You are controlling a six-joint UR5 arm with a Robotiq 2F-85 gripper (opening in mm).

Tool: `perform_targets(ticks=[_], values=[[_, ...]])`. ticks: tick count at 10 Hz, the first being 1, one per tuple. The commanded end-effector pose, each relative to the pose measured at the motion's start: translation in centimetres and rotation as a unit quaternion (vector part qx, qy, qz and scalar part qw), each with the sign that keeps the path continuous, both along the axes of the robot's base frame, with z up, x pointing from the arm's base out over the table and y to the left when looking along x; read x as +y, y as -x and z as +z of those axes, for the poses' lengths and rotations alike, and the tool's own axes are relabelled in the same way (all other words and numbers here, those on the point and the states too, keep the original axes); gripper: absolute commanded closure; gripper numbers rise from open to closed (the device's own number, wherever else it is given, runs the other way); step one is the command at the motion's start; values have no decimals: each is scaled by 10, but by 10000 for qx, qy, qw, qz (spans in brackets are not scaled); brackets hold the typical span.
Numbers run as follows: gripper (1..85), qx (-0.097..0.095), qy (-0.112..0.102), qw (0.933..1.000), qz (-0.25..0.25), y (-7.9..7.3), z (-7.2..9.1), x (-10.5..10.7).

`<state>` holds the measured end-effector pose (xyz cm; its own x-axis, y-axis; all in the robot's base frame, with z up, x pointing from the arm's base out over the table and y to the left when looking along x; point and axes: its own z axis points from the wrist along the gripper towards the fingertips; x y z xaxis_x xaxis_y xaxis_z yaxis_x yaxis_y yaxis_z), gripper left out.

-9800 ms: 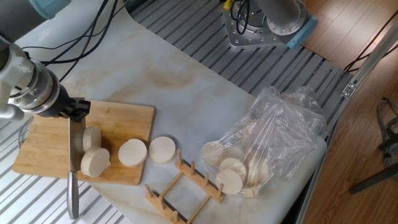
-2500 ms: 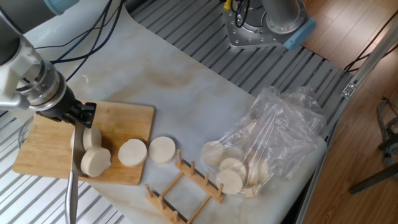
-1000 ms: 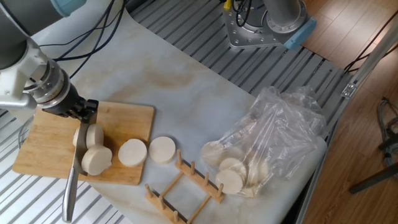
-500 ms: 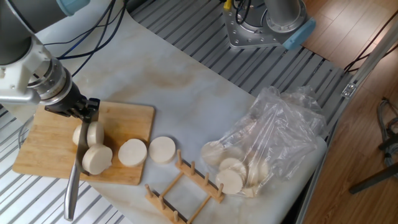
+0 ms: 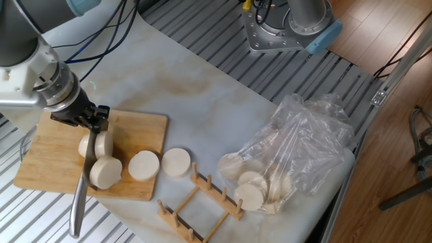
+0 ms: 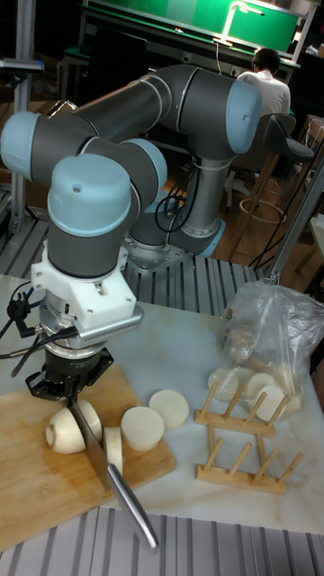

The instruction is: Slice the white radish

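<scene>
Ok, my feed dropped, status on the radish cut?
Gripper shut on knife. Blade through white radish on cutting board. Nothing blocking.

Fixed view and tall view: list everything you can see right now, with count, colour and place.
white radish: one, cream-white, on the board, knife blade in it
cut discs: three, cream-white; one against the blade, one at the board's edge, one on the cloth
cutting board: one, wooden, left of the table
knife: one, steel, held in the hand
rack: one, wooden, front of the cloth
plastic bag: one, clear, right, pale slices inside
cloth: one, white, over the table
hand: one, black, shut on the knife above the radish
</scene>
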<state>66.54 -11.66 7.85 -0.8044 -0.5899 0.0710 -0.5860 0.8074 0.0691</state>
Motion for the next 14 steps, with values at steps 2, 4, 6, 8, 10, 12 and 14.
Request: perform_targets(ticks=[2, 4, 6, 8, 10, 12, 14], values=[[843, -290, -229, 9993, 65, -8, -2, 6], [843, -422, -231, 9988, 115, -6, -5, 2], [843, -416, -213, 9987, 208, -5, 1, -10], [843, -432, -220, 9986, 207, 0, -4, -14], [843, -499, -170, 9985, 162, -4, -14, -13], [843, -409, -206, 9987, 224, -6, -2, -17], [843, -490, -222, 9985, 98, -11, -11, -4]])
